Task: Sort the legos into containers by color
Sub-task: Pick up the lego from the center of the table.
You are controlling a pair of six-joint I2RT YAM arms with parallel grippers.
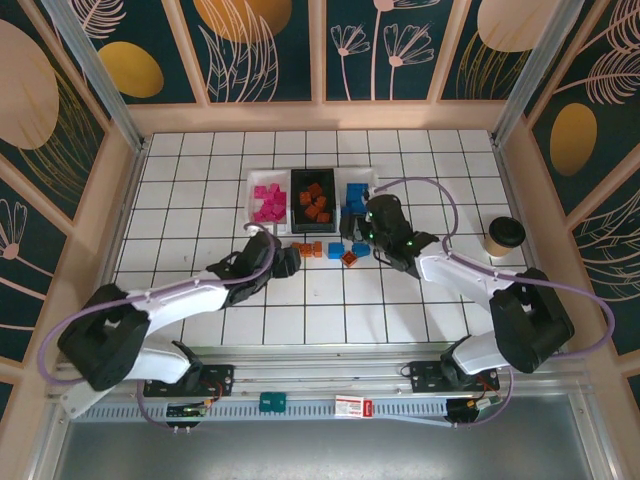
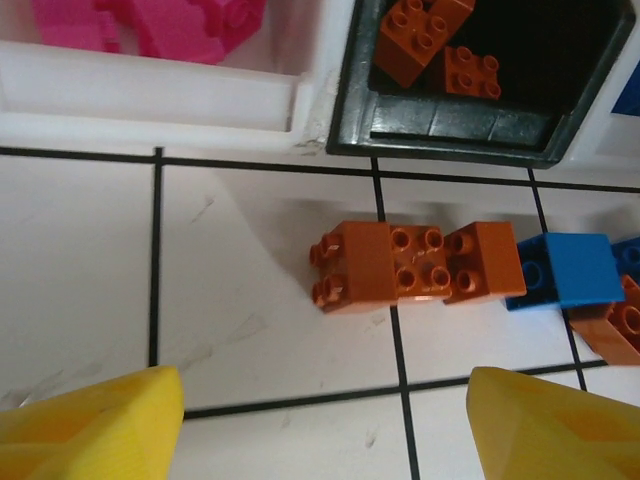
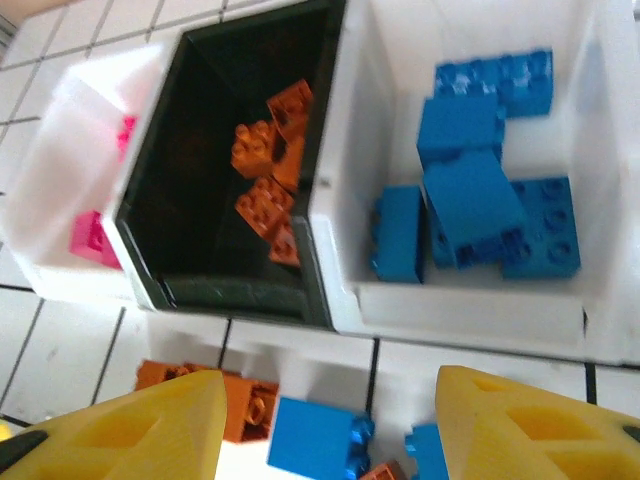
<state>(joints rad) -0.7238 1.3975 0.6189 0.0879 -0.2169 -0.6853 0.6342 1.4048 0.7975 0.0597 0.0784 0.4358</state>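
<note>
Orange bricks are the left arm's business, I judge: a row of three (image 2: 415, 265) lies on the tile just in front of the black bin (image 2: 450, 150). The left claw (image 2: 325, 390) hangs short of it, fingers well apart with nothing between them. The row's long axis runs side to side in the wrist view, parallel to the bins' front edge and in line with the gap between the fingers. The middle brick's studs face up; the end bricks seem tipped with studs pointing left, though that is hard to read. Better to turn the wrist and pinch one end brick across the row's short width than to squeeze three loose pieces lengthwise, minding the blue brick (image 2: 565, 270) set against the right end. Over loose bricks just in front of the blue bin (image 3: 470, 310) hangs the right claw (image 3: 330, 400), fingers apart, holding nothing.
</note>
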